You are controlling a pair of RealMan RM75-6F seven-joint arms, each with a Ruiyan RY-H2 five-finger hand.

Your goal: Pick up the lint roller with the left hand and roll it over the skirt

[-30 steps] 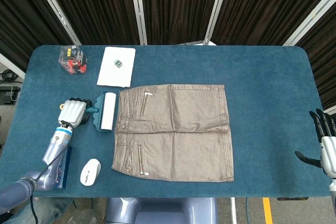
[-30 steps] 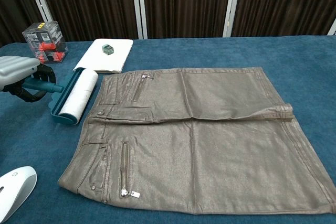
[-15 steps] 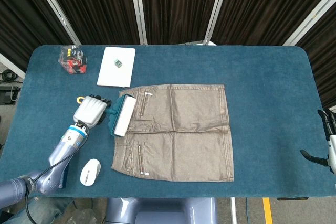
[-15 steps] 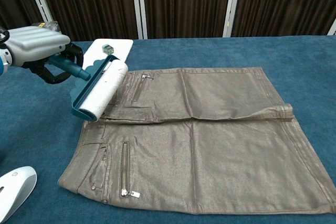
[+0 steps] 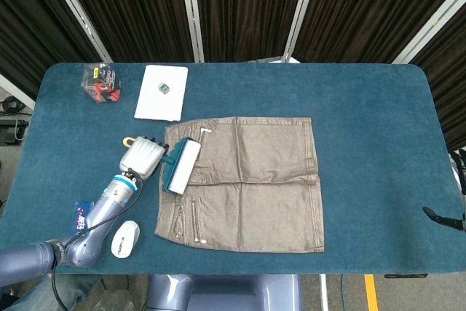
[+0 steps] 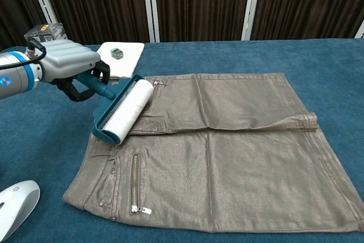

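A shiny taupe skirt (image 5: 244,180) (image 6: 227,146) lies flat on the blue table, waistband to the left. My left hand (image 5: 143,157) (image 6: 71,66) grips the teal handle of the lint roller (image 5: 182,167) (image 6: 124,111). The white roll sits over the skirt's waistband at its upper left part; whether it touches the fabric I cannot tell. Only a dark bit of my right hand (image 5: 445,216) shows at the right edge of the head view, so its state is unclear.
A white box (image 5: 162,92) (image 6: 115,59) with a small green item on it lies behind the skirt. A clear case with red contents (image 5: 101,82) (image 6: 48,34) stands far left. A white mouse (image 5: 124,238) (image 6: 16,204) and a blue packet (image 5: 81,214) lie near the front left.
My left hand lifted the lint roller from the table left of the skirt and carried it right, onto the waistband. My right hand has drawn back almost out of the head view.
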